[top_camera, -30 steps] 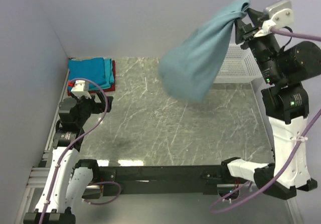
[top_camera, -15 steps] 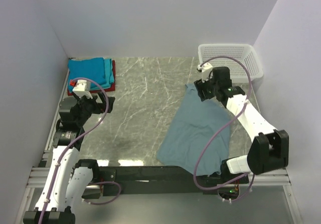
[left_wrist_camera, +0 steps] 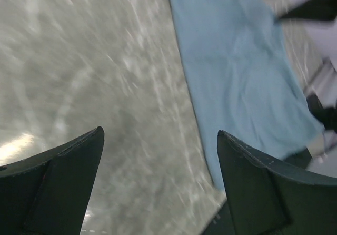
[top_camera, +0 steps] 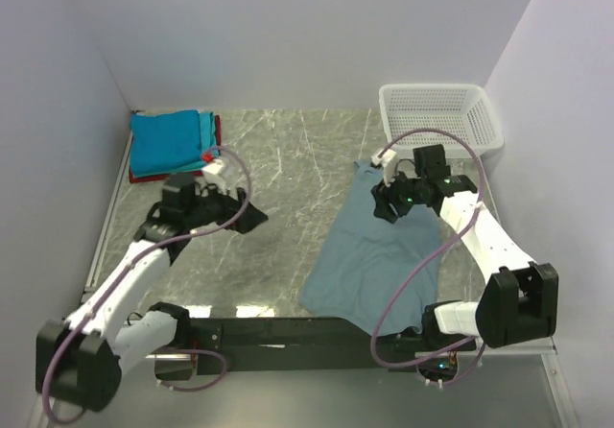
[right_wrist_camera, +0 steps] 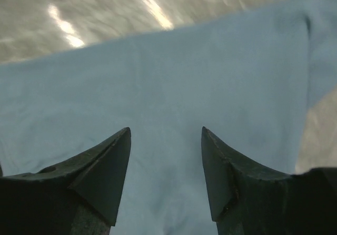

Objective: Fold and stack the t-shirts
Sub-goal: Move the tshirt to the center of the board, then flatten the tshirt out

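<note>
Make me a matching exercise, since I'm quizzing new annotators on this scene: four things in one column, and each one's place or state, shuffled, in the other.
Things:
1. grey-blue t-shirt
2. folded t-shirt stack
3. white mesh basket
4. left gripper

Places or states:
A. far right corner of the table
B. open, over bare tabletop
C. far left corner
D. spread out on the right side, below the right gripper

Pairs: 1-D, 2-C, 3-A, 4-B.
</note>
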Robot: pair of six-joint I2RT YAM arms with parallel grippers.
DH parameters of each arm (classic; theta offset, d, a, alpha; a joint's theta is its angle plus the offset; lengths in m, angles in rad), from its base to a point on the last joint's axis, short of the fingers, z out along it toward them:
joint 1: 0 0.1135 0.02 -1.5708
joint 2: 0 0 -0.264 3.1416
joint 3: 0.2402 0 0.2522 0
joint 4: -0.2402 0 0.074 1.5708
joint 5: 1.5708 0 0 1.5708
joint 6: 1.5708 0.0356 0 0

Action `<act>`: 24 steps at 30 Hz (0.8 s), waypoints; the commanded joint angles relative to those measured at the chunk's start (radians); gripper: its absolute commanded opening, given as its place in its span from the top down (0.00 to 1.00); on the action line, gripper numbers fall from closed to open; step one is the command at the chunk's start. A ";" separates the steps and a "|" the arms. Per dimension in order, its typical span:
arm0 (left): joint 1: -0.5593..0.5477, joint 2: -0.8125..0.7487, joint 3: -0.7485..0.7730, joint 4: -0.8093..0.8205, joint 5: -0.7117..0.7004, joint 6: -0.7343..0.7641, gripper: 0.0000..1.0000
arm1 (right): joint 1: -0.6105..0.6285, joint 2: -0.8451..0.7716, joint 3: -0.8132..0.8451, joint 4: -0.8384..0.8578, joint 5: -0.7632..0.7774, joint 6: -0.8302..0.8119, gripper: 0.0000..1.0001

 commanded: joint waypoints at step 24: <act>-0.868 0.654 0.197 -0.207 -0.461 -0.286 0.41 | -0.134 0.327 0.038 -0.220 0.149 -0.037 0.52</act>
